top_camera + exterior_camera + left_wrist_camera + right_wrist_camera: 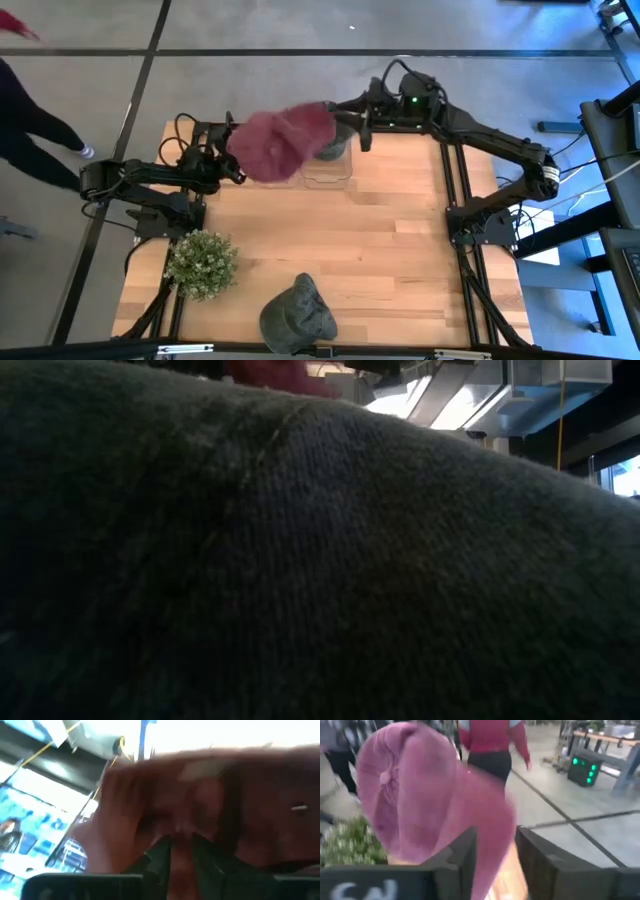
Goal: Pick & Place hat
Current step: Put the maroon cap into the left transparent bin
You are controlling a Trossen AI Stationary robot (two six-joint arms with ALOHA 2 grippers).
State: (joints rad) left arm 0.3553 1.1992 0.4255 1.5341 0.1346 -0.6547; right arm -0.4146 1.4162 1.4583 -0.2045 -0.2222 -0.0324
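The tabletop [400,250] is a light wooden surface of plank strips, framed along its left and right edges by dark rails. A clear, box-like container [328,165] sits on it near the far edge, about midway across. A small leafy green plant [201,263] stands near the left edge toward the front. A grey-green cap [297,314] lies at the front edge, just right of the plant, and fills almost all of the low view [300,560].

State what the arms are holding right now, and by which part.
The left arm holds the pink hat above the table's far side, its gripper at one edge; the right gripper is letting go of the opposite edge.
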